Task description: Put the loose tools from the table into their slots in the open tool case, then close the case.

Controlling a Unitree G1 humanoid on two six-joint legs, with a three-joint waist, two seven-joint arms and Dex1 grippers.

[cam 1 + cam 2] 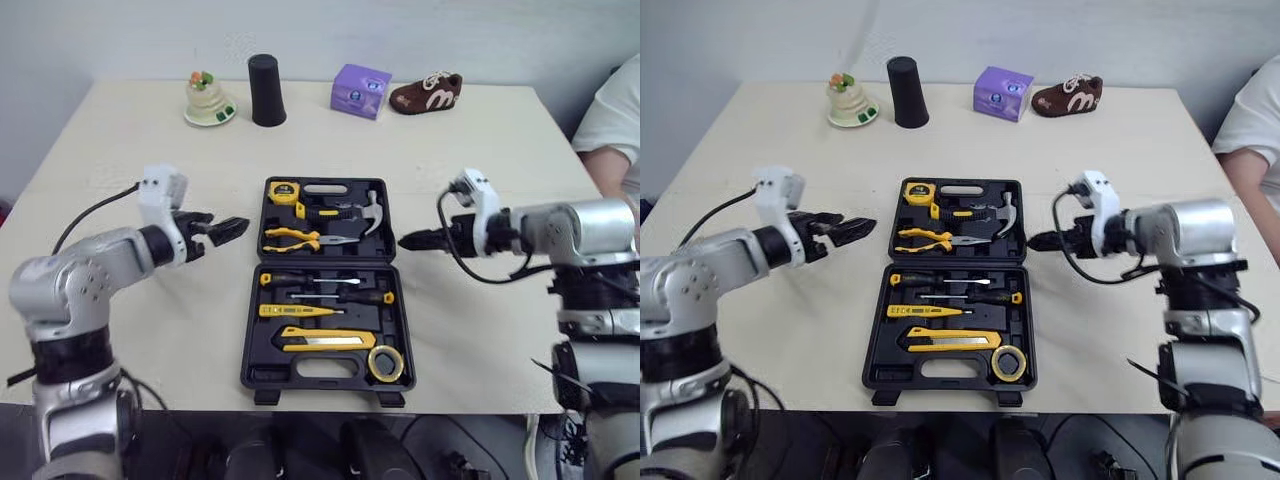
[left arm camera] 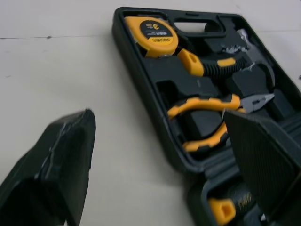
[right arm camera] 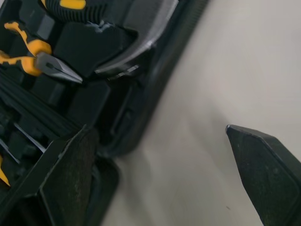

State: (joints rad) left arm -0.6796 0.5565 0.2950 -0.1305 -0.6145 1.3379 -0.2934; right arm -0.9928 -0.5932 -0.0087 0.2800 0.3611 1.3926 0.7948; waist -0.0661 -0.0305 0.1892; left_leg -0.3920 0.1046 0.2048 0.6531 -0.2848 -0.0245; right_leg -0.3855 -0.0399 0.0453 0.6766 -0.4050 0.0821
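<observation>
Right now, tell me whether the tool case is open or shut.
Open. The tool case lies flat, both halves spread, with the pliers and hammer showing in their slots.

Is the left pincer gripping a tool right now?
No, the left pincer stands open and empty beside the tool case.

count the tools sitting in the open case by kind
tape measure: 1
hammer: 1
pliers: 1
screwdrivers: 3
utility knife: 1
tape roll: 1
total: 8
</observation>
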